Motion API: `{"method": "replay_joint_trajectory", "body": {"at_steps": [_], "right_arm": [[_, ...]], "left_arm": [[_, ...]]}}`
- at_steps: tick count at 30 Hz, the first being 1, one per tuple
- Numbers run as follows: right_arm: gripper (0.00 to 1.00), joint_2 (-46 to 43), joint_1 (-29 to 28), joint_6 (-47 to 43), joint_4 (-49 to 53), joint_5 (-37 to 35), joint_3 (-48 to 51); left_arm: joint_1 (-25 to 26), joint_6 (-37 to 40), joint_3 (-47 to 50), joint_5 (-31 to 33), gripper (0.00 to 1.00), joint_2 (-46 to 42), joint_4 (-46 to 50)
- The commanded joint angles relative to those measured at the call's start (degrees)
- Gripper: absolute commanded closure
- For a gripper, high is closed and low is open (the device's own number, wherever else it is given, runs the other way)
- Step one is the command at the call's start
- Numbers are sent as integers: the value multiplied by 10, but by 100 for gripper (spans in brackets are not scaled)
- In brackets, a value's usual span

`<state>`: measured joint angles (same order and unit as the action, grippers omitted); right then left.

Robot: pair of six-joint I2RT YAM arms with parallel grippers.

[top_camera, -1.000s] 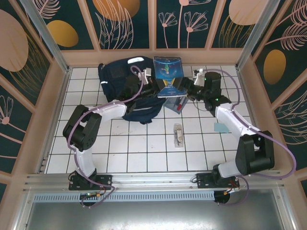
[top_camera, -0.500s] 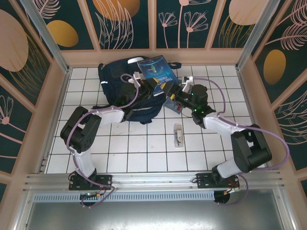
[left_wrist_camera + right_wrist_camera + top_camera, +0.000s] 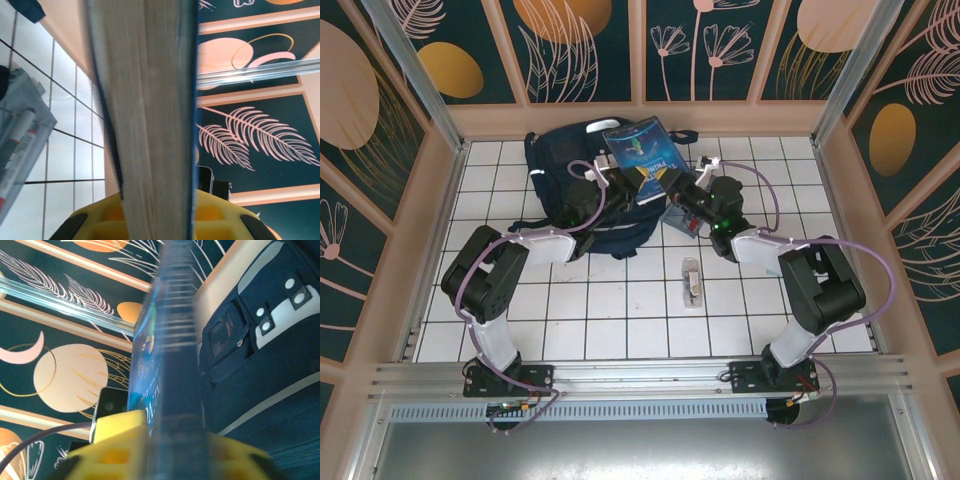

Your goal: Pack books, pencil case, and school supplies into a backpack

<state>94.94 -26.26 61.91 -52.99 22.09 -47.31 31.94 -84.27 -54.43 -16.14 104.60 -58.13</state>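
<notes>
Both the left end effector (image 3: 621,181) and right end effector (image 3: 671,187) clench the book (image 3: 642,153) held between them.

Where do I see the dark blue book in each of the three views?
Top external: book upper centre, at the backpack's right.
Left wrist: book centre, page edges facing the camera.
Right wrist: book centre, edge-on and blurred, cover lettering at left.
Shared landmark: the leaf-patterned wall behind it.

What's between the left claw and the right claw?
The thick dark blue book. The top view shows the left claw and right claw on opposite sides of it; each wrist view shows it in that claw's grip.
</notes>
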Motion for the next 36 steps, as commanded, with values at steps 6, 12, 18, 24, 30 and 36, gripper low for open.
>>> {"method": "replay_joint_trajectory", "body": {"at_steps": [6,12,18,24,30,36], "right_arm": [[100,-47,16,-37,30,-28,-12],[100,-157,65,-143,235,-35,-15],[100,-237,129,-217,422,-9,-27],[100,-301,158,-283,542,-77,-17],[100,-346,186,-276,548,-73,32],[100,-349,188,-271,538,-64,55]], "left_arm": [[3,144,-29,-63,1,-59,103],[3,454,-53,66,1,-154,434],[2,667,-168,131,8,-87,650],[2,775,-263,134,16,20,737],[2,858,-383,174,16,116,834],[2,897,-458,190,19,186,893]]}}
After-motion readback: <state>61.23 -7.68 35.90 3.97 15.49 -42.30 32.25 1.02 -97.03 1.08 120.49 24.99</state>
